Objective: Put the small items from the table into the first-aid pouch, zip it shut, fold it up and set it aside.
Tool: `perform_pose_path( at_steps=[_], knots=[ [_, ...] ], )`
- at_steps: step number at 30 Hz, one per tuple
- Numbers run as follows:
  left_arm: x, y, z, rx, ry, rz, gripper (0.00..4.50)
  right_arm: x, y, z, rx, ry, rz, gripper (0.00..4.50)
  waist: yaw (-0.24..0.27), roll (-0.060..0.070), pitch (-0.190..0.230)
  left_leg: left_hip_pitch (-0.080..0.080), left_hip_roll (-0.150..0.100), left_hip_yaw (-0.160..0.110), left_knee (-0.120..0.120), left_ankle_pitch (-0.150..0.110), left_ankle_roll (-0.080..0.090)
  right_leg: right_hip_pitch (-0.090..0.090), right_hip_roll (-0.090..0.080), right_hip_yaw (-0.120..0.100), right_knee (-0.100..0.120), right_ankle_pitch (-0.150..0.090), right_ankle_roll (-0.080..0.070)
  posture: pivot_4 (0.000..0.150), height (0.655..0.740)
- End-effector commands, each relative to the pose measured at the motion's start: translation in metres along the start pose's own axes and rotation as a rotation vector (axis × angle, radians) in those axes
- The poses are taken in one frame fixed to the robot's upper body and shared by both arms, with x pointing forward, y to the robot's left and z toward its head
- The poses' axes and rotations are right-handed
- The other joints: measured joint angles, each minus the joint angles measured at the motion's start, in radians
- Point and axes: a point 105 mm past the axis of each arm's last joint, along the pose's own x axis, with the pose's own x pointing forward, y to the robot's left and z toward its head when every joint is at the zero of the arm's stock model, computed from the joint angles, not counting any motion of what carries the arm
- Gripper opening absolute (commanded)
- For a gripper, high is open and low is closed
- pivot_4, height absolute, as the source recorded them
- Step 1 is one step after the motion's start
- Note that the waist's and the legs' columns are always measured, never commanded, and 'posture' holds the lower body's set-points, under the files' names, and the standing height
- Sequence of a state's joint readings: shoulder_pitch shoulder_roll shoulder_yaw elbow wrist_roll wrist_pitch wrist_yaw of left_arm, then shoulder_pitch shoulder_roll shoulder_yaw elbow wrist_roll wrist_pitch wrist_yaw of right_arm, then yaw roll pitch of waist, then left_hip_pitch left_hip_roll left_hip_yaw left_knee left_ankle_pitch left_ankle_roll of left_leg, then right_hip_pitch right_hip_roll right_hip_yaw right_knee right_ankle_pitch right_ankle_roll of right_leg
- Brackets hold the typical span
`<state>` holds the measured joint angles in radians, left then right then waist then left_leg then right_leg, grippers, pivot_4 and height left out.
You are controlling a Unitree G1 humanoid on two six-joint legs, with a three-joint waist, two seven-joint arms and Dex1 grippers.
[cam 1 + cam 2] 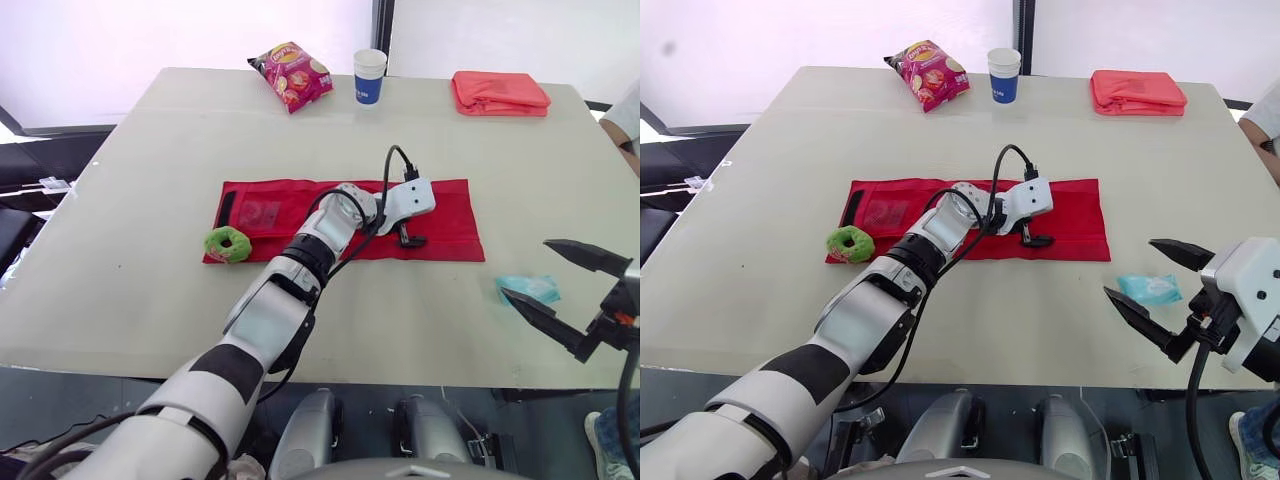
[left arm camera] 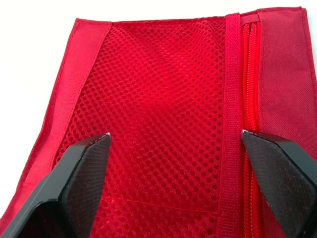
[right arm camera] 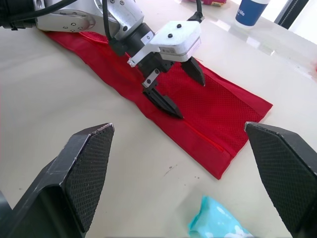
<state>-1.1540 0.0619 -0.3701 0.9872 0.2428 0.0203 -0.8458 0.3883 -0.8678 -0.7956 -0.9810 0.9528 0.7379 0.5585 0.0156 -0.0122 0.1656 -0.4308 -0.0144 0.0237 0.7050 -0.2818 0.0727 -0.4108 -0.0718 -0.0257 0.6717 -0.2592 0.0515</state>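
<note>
Pouch point(image 1: 450, 225) is lying unfolded across the middle of the bench point(image 1: 130, 200), with the left tool point(image 3: 181, 89) sitting over its right half, fingers spread wide. The left wrist view is showing mesh point(image 2: 163, 99) and a zip point(image 2: 250, 74) up close; whether the zip is closed, I cannot tell. The right tool point(image 1: 526, 268) is gaping wide beside a teal packet point(image 1: 530, 288), which the right wrist view is cutting off. A green ring point(image 1: 228, 243) is resting at the pouch's left corner.
</note>
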Motion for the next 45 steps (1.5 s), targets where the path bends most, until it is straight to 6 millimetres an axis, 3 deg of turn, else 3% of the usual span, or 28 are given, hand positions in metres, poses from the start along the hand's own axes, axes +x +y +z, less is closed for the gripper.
perform_pose_path(
  at_steps=[1,17,20,22,26,27,34,40,45],
  knots=[
    [0.003,-0.006,0.004,0.029,-0.005,-0.033,4.48,-0.001,0.001,0.007,-0.037,-0.017,-0.007,4.5,0.0,0.0,0.0,0.0,0.0,0.0,0.0,0.0,0.0,0.0,0.0,0.0,0.0,0.0,0.0,0.15,0.7395],
    [0.002,0.0,-0.016,0.16,0.118,-0.006,4.48,-0.001,0.002,0.006,-0.034,-0.016,-0.01,4.5,-0.001,-0.001,-0.001,0.001,0.0,0.0,0.0,0.0,0.0,0.0,0.0,0.0,0.0,0.0,0.0,0.15,0.7395],
    [0.004,-0.006,-0.02,0.104,0.124,-0.051,3.24,-0.001,0.002,0.006,-0.033,-0.012,-0.011,4.5,-0.002,-0.001,-0.001,0.001,0.0,0.0,0.0,0.0,0.0,0.001,0.0,0.0,0.0,0.0,0.0,0.15,0.7395],
    [0.005,-0.012,-0.018,0.002,0.1,-0.105,2.19,-0.002,0.003,0.006,-0.033,-0.01,-0.012,4.5,-0.002,-0.001,-0.001,0.001,0.0,0.0,0.0,0.0,0.0,0.001,0.0,0.0,0.0,0.0,0.0,0.15,0.7395],
    [-0.001,-0.01,-0.018,-0.086,0.089,-0.139,0.38,-0.003,0.004,0.006,-0.03,-0.008,-0.015,4.5,-0.004,-0.001,-0.001,0.001,0.0,0.001,0.0,0.0,0.0,0.001,0.001,0.0,0.0,0.0,0.0,0.15,0.7395],
    [-0.003,-0.009,-0.02,-0.103,0.088,-0.145,0.17,-0.003,0.004,0.006,-0.03,-0.007,-0.015,4.5,-0.004,-0.001,-0.001,0.001,0.0,0.001,0.0,0.0,0.0,0.001,0.001,0.001,0.001,0.0,0.0,0.15,0.7395],
    [-0.017,-0.024,-0.024,-0.175,0.031,-0.295,0.17,-0.004,0.005,0.006,-0.026,-0.002,-0.018,4.5,-0.005,-0.001,-0.001,0.001,0.001,0.001,0.0,0.0,0.0,0.0,0.001,0.001,0.001,0.0,0.0,0.15,0.7395],
    [-0.044,-0.043,-0.037,-0.155,0.013,-0.418,0.17,-0.004,0.005,0.005,-0.024,0.002,-0.014,4.5,-0.006,0.0,-0.002,0.002,0.002,0.001,-0.001,0.0,0.0,0.0,0.001,0.002,0.001,0.0,0.0,0.15,0.7395],
    [-0.063,-0.041,-0.021,-0.096,-0.084,-0.379,0.17,-0.004,0.004,0.005,-0.021,0.005,-0.003,4.5,-0.002,0.0,-0.002,0.002,0.002,0.001,-0.001,0.0,0.0,0.0,0.001,0.005,0.001,0.0,0.0,0.15,0.7395]
  ],
)
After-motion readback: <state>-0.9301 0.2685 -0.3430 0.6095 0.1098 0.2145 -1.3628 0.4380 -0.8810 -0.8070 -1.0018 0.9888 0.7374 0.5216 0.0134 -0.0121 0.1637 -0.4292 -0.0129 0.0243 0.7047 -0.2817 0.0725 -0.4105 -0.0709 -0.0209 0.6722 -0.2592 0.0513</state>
